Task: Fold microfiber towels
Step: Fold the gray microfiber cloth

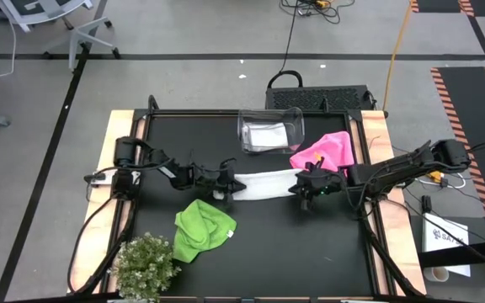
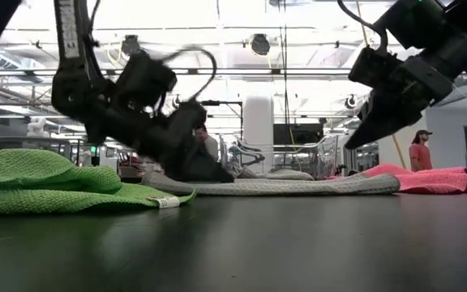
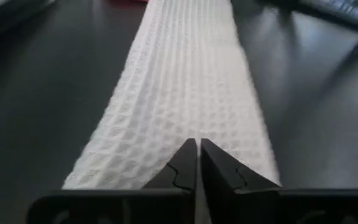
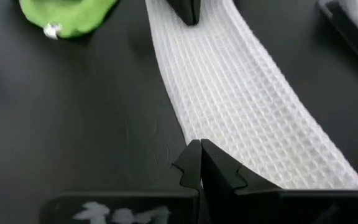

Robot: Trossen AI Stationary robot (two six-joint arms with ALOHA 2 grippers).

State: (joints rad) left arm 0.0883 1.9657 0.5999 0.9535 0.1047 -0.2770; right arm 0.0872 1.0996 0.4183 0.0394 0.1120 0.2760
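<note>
Two grippers sit at opposite ends of one white towel (image 1: 263, 183), which lies as a long folded strip across the middle of the black table (image 1: 310, 252). The left gripper (image 1: 226, 187) reaches in from the left side, its arm stretched low and nearly level over the table, wrist tilted down so the fingertips meet the strip's near end. In the left wrist view its fingers (image 3: 185, 163) stand almost together, only a thin slit between them, with the white waffle weave running straight ahead from the tips; whether they pinch any cloth cannot be told. The right gripper (image 1: 303, 192) comes in from the right side, forearm angled across the table edge. In the low view it hangs with its tips pointing down, raised a little over the strip's far end (image 2: 363, 183). Its fingers (image 4: 210, 163) are pressed together, and the strip runs away from them toward the other gripper.

The lime green towel (image 1: 202, 229) lies crumpled just in front of the left gripper, next to a small bushy plant (image 1: 146, 265). The pink towel (image 1: 325, 151) is heaped just beyond the right gripper. A clear plastic bin (image 1: 270, 129) stands past the strip's middle, with another white towel (image 1: 266, 135) inside it.
</note>
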